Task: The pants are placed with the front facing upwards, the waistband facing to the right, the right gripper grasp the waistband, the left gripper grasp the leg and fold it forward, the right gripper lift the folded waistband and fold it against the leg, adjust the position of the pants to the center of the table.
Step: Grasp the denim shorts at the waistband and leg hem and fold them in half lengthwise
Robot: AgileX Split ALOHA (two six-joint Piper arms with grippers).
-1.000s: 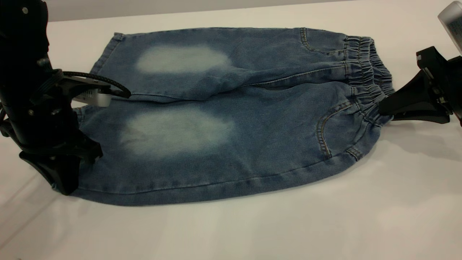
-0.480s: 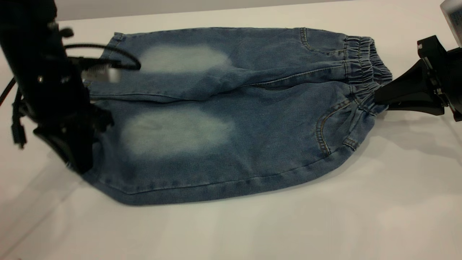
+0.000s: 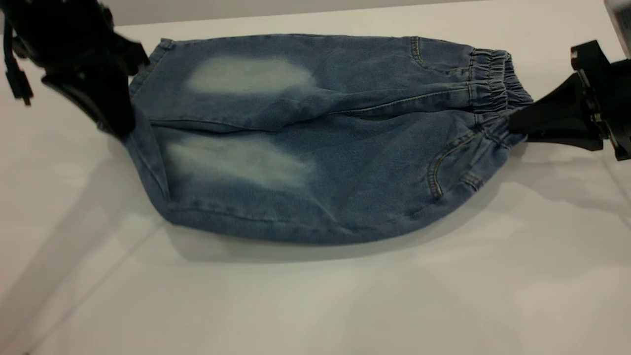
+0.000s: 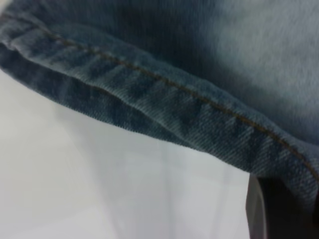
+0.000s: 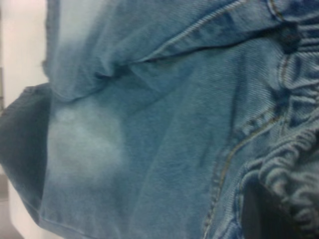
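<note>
The pants (image 3: 315,148) are spread mid-table (image 3: 345,305), the near leg raised. The hem at nine o'clock is pinched by the left gripper (image 3: 116,125), the waistband (image 3: 498,98) at three o'clock by the right gripper (image 3: 517,125). The denim is judged soft, limp and light; stitched edges are best gripped.

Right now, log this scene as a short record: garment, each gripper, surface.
garment: pants, front up, near edge lifted off the surface, waistband toward the right arm
left gripper: shut on the near leg's hem, raised above the table
right gripper: shut on the waistband, held low at the garment's end
far leg: lying flat
surface: table, white, shadow under the lifted edge
</note>
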